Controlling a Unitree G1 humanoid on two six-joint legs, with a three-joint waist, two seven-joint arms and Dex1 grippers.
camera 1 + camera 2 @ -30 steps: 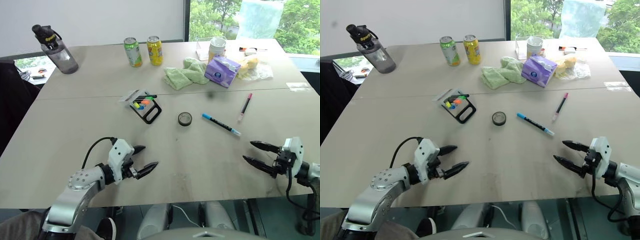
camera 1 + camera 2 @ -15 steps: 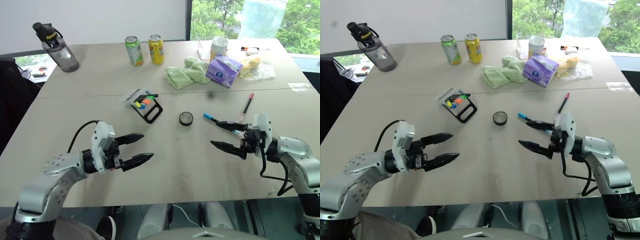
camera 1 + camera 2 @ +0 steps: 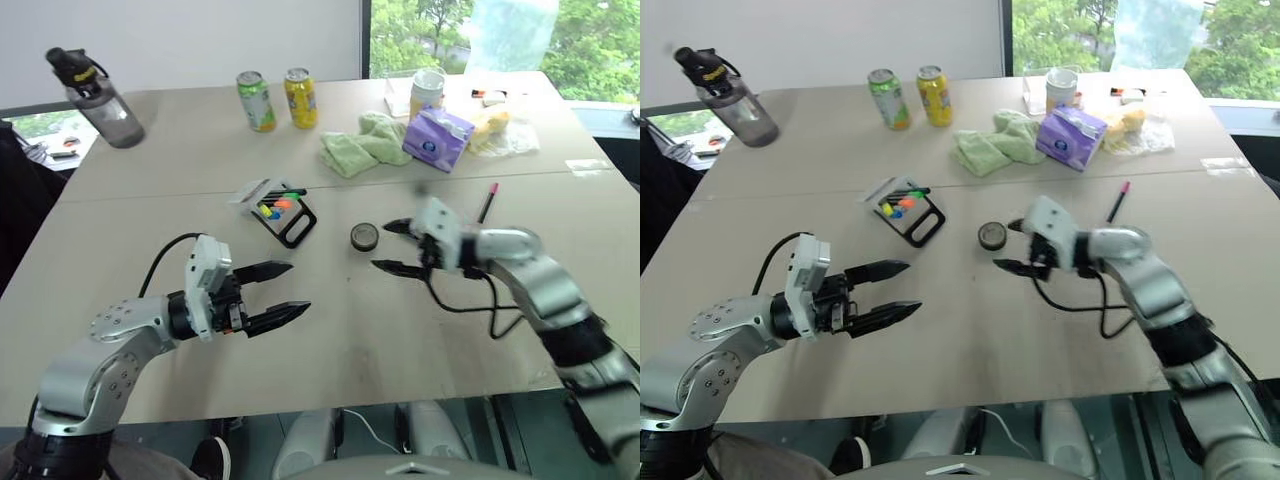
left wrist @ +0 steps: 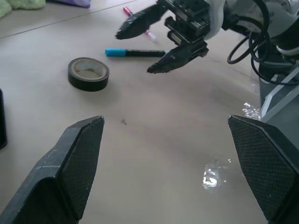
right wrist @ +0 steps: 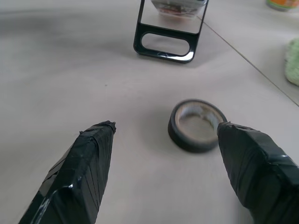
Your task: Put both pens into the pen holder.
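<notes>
**Operator:** Left wrist view tells me most: my right gripper [image 4: 159,44] hangs above the table with its two black fingers spread and nothing between them, and the blue pen [image 4: 133,52] lies flat just behind it. The red-capped pen [image 3: 489,205] lies further out, near the table seam.

**Observer:** And the left gripper [image 3: 275,295]?

**Operator:** Its fingers stand wide apart too, and hold nothing. It hovers over bare table, well apart from both pens. I judge it is waiting while the right arm works, since the pens lie on the right.

**Observer:** Where do they go?

**Operator:** Into the pen holder [image 3: 283,209], the black frame lying across the seam with coloured markers in it. A roll of black tape [image 3: 365,237] sits between the holder and my right gripper, so I'd carry the pen over it.
</notes>
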